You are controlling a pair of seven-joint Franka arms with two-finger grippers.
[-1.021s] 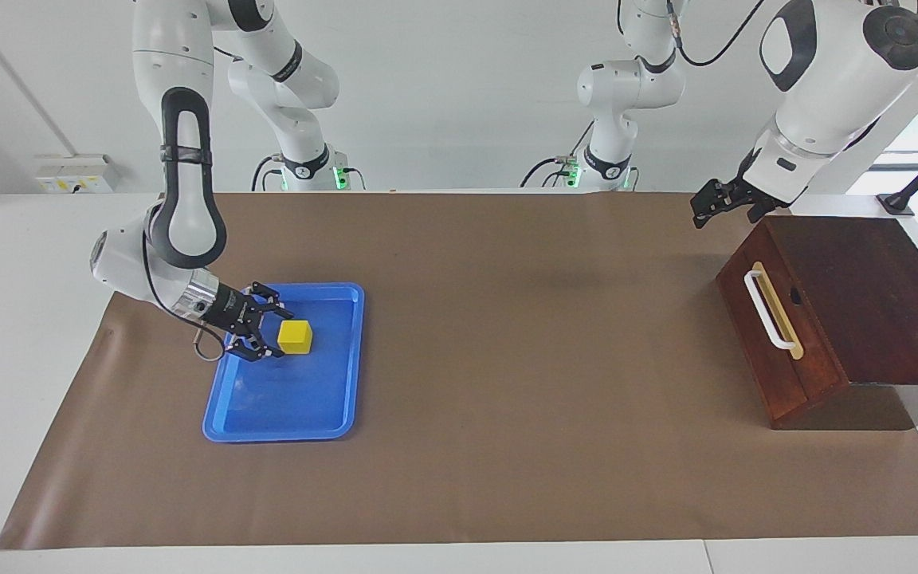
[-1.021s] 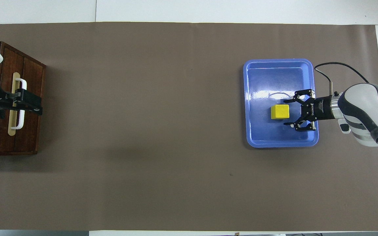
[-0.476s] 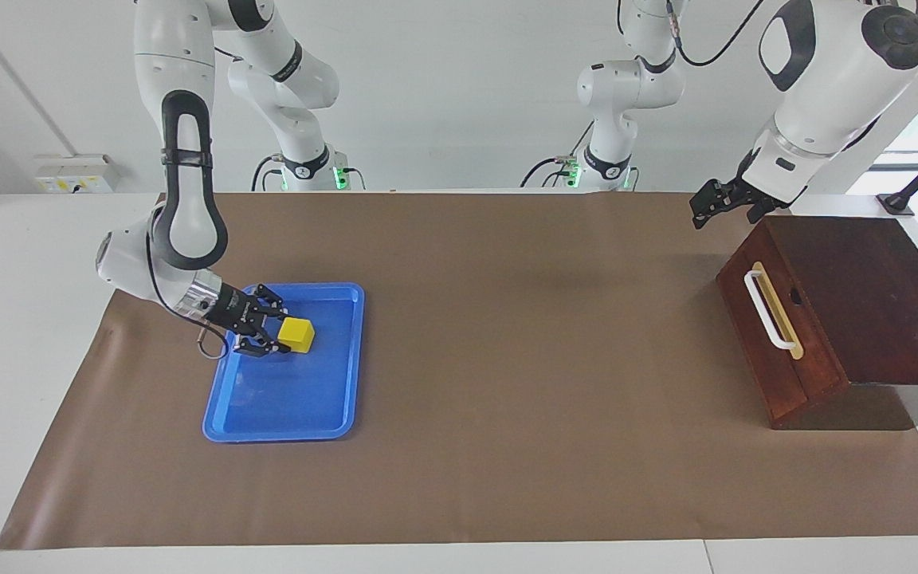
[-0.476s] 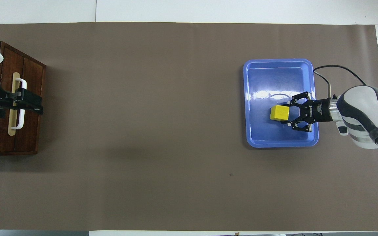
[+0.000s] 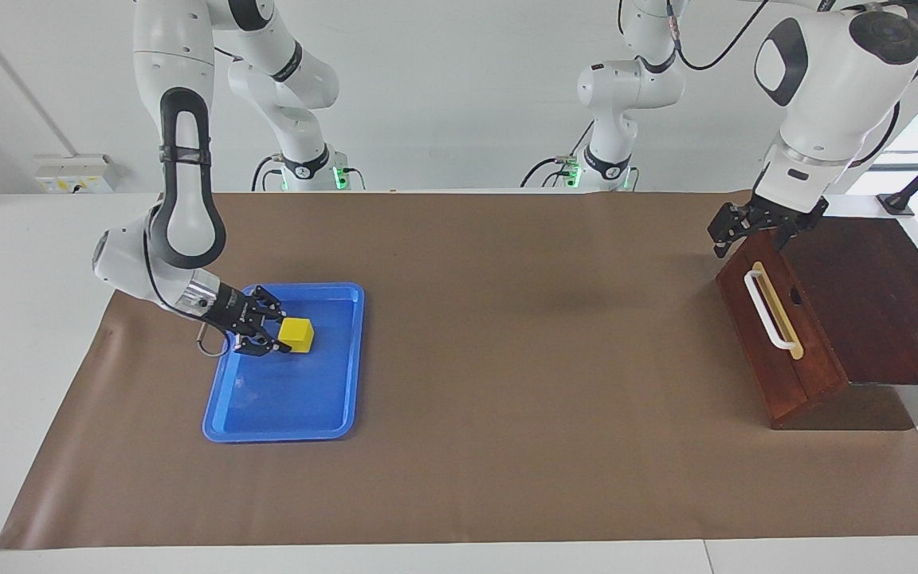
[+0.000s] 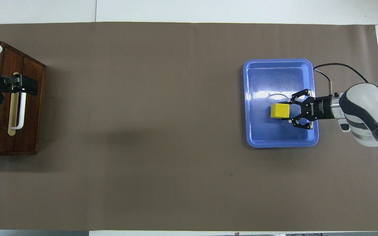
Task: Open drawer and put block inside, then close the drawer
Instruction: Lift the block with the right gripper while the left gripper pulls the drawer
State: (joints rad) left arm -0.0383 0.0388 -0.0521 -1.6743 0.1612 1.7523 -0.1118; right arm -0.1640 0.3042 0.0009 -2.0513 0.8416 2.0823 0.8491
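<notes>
The small yellow block (image 5: 298,335) (image 6: 280,111) lies in the blue tray (image 5: 276,435) (image 6: 281,144). My right gripper (image 5: 274,335) (image 6: 286,111) reaches in low from the tray's side at the right arm's end of the table and is shut on the edge of the block. The dark wooden drawer (image 5: 778,359) (image 6: 31,131) is closed in its cabinet, and its white bar handle (image 5: 771,313) (image 6: 21,111) shows on the front. My left gripper (image 5: 754,236) (image 6: 28,86) hangs open just above the end of the handle farther from the robots, at the cabinet's top front edge.
The cabinet (image 5: 881,295) stands at the left arm's end of the brown mat (image 5: 523,359). The blue tray sits toward the right arm's end. A cable loops from the right wrist (image 6: 330,70) beside the tray.
My right gripper went from open around the block to shut on it. My left gripper moved from over the handle's middle to over the handle's end and turned.
</notes>
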